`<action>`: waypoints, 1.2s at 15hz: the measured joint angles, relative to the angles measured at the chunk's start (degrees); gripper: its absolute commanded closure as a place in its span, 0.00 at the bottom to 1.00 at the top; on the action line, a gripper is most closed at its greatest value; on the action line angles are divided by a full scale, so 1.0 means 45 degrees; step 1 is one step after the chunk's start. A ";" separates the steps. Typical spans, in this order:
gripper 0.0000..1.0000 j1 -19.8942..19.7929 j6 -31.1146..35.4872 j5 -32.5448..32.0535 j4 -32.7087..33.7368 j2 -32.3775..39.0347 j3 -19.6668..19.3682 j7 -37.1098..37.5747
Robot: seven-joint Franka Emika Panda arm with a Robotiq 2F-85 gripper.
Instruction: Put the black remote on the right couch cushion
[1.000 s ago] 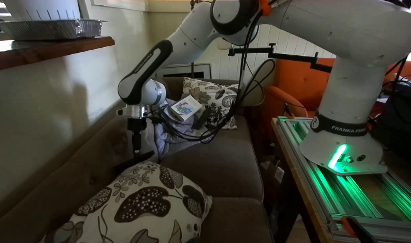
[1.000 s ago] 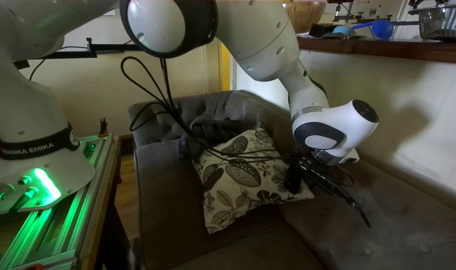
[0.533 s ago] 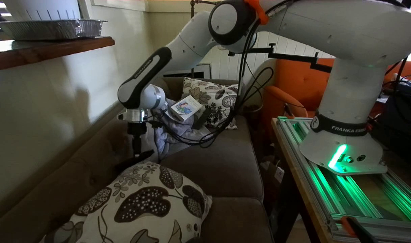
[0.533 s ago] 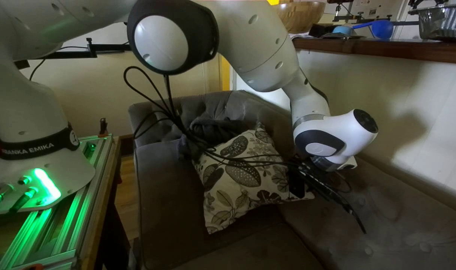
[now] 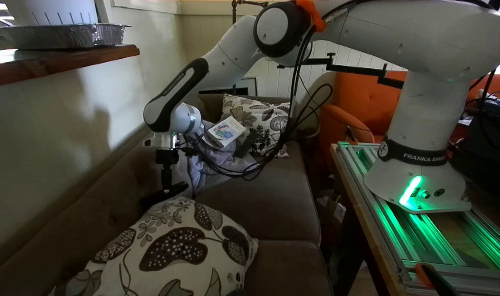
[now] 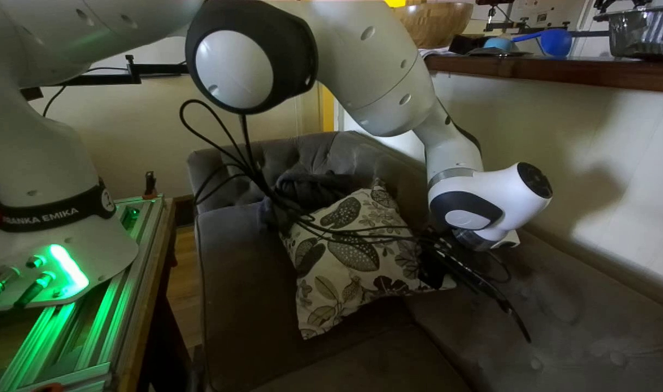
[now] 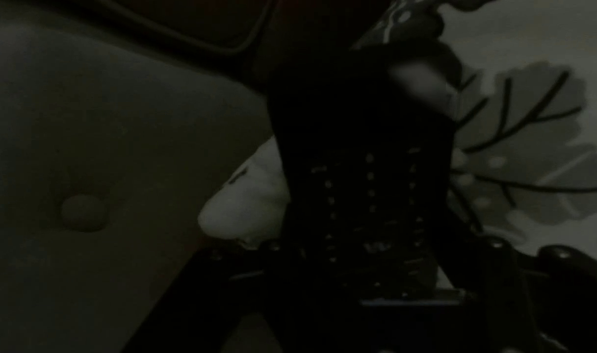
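Dipping a little since a second ago, the black two-fingered pincer [image 5: 166, 189] sits lower now in both exterior views; in the last half second it has hardly moved. The slim, flat, black, plastic-looking remote [image 7: 367, 171] is between the pincer's fingers [image 7: 499, 279] and pokes out past them. It seems to lie tilted over a corner of the cream, leaf-patterned cloth pillow [image 5: 163, 250], next to the brown-grey, buttoned cloth couch back [image 7: 107, 162]. The wrist view is very dark, so I can't tell if the pincer is squeezing the remote or just standing around it. I think the dip is for the grab, and the carrying has yet to start. The wide, flat, brown-grey cloth seat cushion [image 5: 266, 193], my guess for the right one, is lower than the pincer, off toward the white robot base [image 5: 430, 179]. A loose pinch could drop the remote behind the pillow.
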 measured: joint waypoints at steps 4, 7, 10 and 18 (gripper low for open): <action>0.60 0.0099 0.2165 -0.0002 -0.1682 -0.0833 -0.0585 0.1123; 0.60 0.0368 0.4752 -0.0006 -0.3616 -0.1541 -0.1535 0.2248; 0.60 0.0899 0.7085 -0.0089 -0.5513 -0.2086 -0.2597 0.3918; 0.35 0.3157 0.9289 -0.0500 -0.9081 -0.3350 -0.5139 0.8286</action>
